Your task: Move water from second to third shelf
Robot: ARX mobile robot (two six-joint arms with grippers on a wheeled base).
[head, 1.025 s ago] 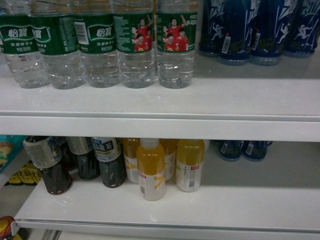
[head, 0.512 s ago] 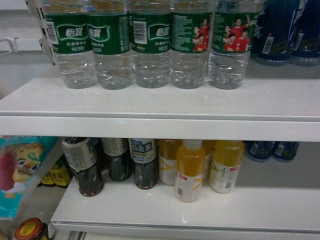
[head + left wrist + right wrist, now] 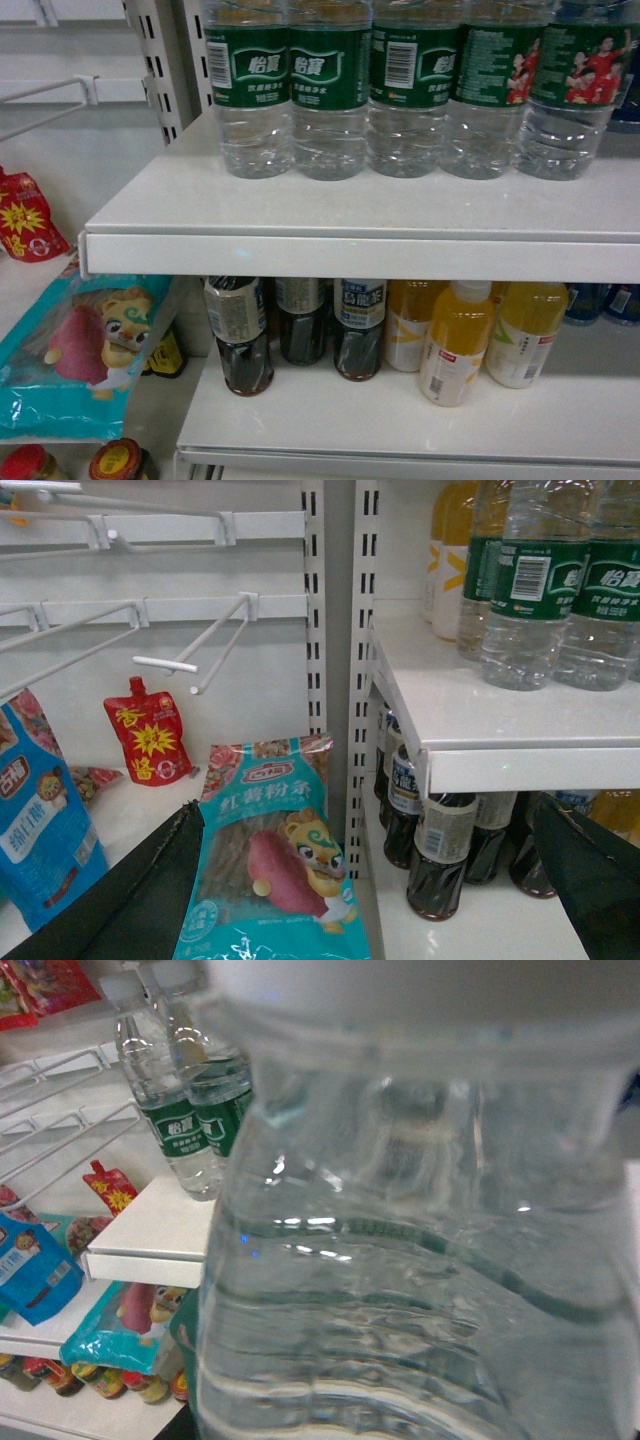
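A row of water bottles (image 3: 332,90) is seen on the upper shelf (image 3: 360,215), its left end bottle near that shelf's left corner. One more water bottle (image 3: 420,1250) fills the right wrist view, very close to the lens; it is judged to be held by the right pincer, but the pads are not visible, so its state cannot be told. The left pincer (image 3: 370,880) is spread wide, empty, below and left of the shelf's corner. Risk: blocked view, so the carried bottle could be knocked against the shelf's front edge or the standing row, toppling neighbours. On the lower shelf, the dark tea bottles (image 3: 285,325) could be struck if the bottle is set down blind.
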